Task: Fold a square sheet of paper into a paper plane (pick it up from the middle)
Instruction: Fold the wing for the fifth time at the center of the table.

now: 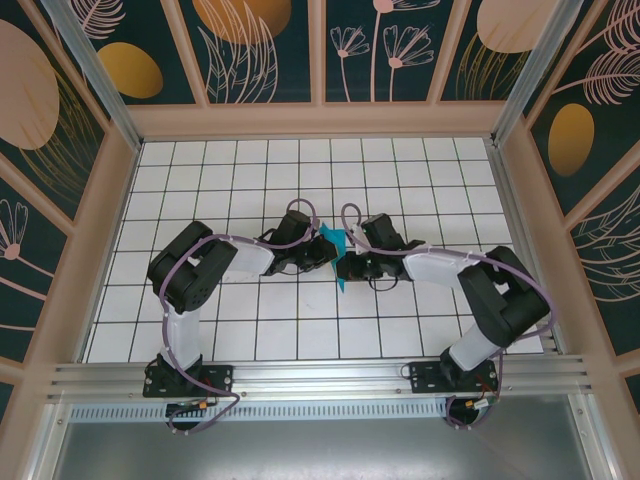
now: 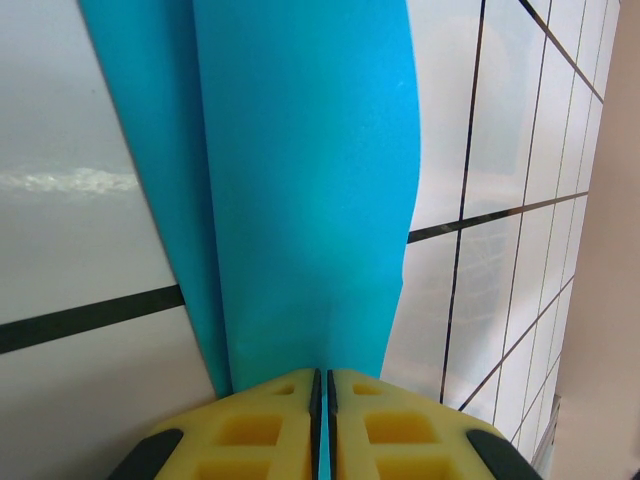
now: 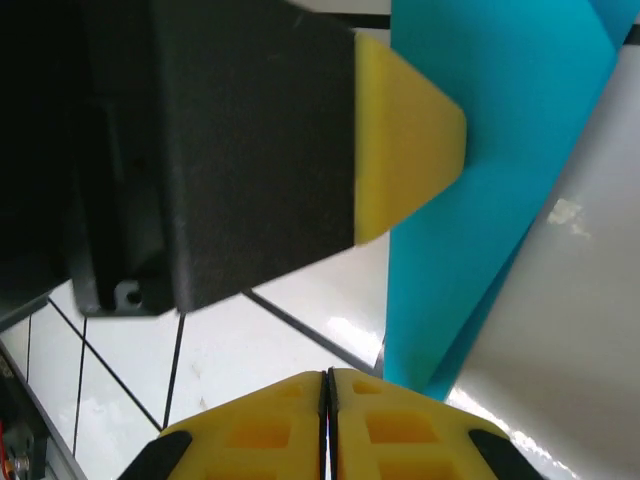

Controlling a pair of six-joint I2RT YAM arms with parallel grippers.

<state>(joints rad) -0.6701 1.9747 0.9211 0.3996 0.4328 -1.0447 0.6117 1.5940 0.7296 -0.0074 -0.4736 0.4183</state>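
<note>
Teal paper (image 1: pixel 334 243), folded into a narrow strip, sits between the two grippers at the middle of the gridded table (image 1: pixel 200 170), about midway between its left and right edges. You see the left gripper (image 1: pixel 316 252) clenched on one end, the strip running straight out from its yellow pads (image 2: pixel 260 430). The right gripper (image 1: pixel 352 264) faces it, jaws closed. The strip's lower edge meets its fingertips (image 3: pixel 400 420), but you cannot tell whether they pinch it. Both wrist views cut off the paper's far end.

bright even light, white glare on the table (image 2: pixel 70 180).
</note>
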